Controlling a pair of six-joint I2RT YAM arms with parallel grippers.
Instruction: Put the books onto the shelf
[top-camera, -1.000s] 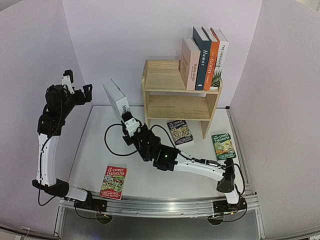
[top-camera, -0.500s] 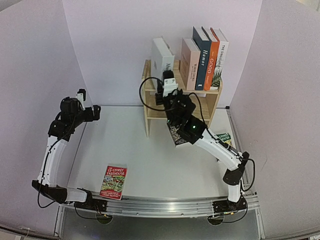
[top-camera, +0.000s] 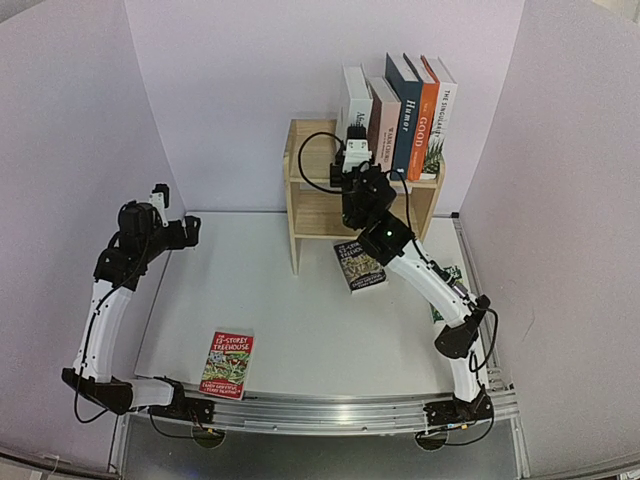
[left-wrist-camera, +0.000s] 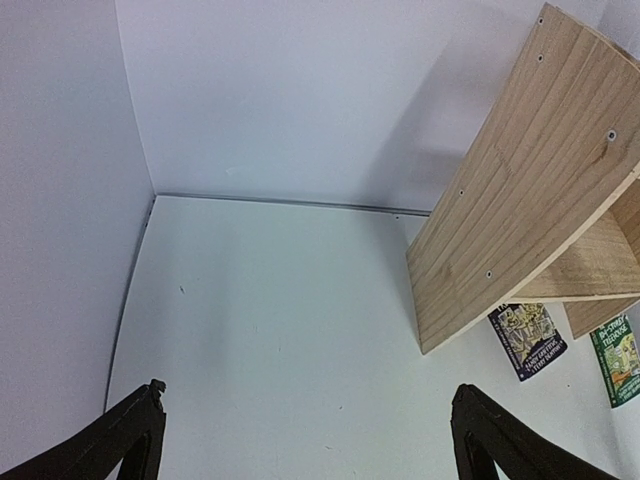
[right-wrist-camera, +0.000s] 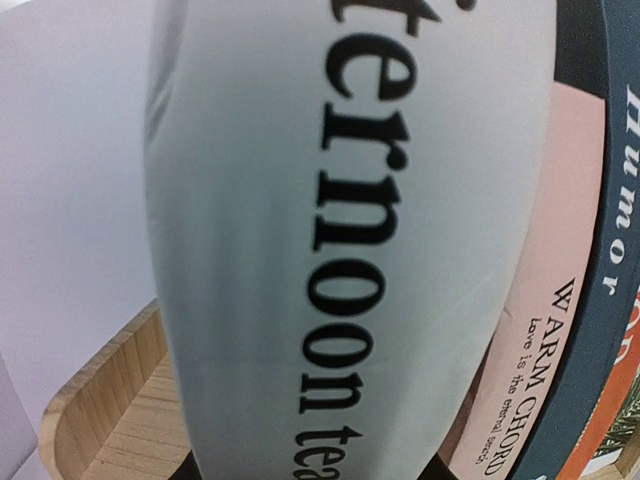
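- Right claw (top-camera: 355, 140): clenched on the lower spine of the white book (top-camera: 355, 92), so this claw is grasping that book.
- White book: held upright over the top board of the shelf (top-camera: 318, 212), at the left end of the row standing there. My right wrist camera shows black spine lettering ending in "ternoon tea". I cannot tell whether its bottom edge rests on the board.
- Row on the top board, left to right after the white book: pink "WARM CHORD" book (top-camera: 383, 108), navy "Humor" book (top-camera: 405, 95), orange "GOOD" book (top-camera: 426, 100), and white palm-leaf book (top-camera: 443, 98). All stand upright, spines towards me.
- White book to pink book: tight alongside; the pictures do not settle whether they are in contact.
- Shelf: stands at the far edge of the table (top-camera: 300, 320), right of centre. Its lower tier carries nothing.
- Left claw (top-camera: 178, 212): released, jaws spread wide, raised above the left edge of the table and grasping nothing.
- Red Treehouse paperback (top-camera: 227, 363): flat on the table by the near edge, left of centre.
- Dark Treehouse paperback (top-camera: 360, 268): flat on the table just in front of the shelf.
- Green Treehouse paperback (left-wrist-camera: 620, 358): flat near the right edge of the table, partly hidden beneath my right arm in the top view.
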